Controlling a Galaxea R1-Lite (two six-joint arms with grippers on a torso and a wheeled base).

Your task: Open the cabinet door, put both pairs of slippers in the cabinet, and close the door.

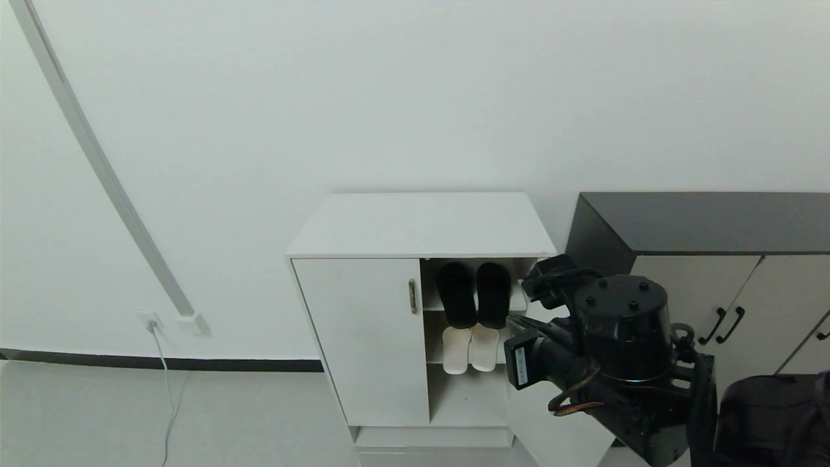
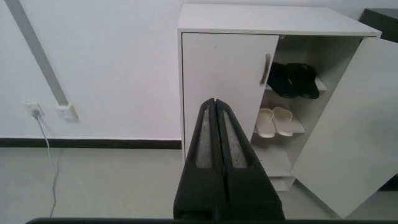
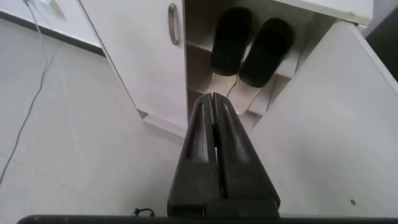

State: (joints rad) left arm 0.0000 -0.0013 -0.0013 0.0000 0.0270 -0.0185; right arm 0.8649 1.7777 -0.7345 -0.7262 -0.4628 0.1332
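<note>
1. Against the wall (image 1: 415, 97), on the floor (image 1: 130, 415): a white cabinet (image 1: 421, 224). Its left door (image 1: 363, 337) is shut, with a handle (image 1: 412, 296) at the inner edge. Its right door (image 2: 348, 124) is swung wide open.
2. Upper shelf, right compartment: black slippers (image 1: 474, 293), side by side and touching, their ends jutting past the shelf edge.
3. Shelf below: white slippers (image 1: 470, 349), side by side, directly under the black pair.
4. Right gripper (image 3: 213, 98): fingers pressed together, holding nothing. It sits in front of the open compartment, beside the open door, apart from the slippers.
5. Left gripper (image 2: 215, 102): fingers closed, holding nothing. It sits well back from the cabinet, facing the left door.
6. Right of the cabinet: a dark cabinet (image 1: 700, 224) with pale doors.
7. Left, low on the wall: a socket (image 1: 150, 320) with a cable trailing to the floor.
</note>
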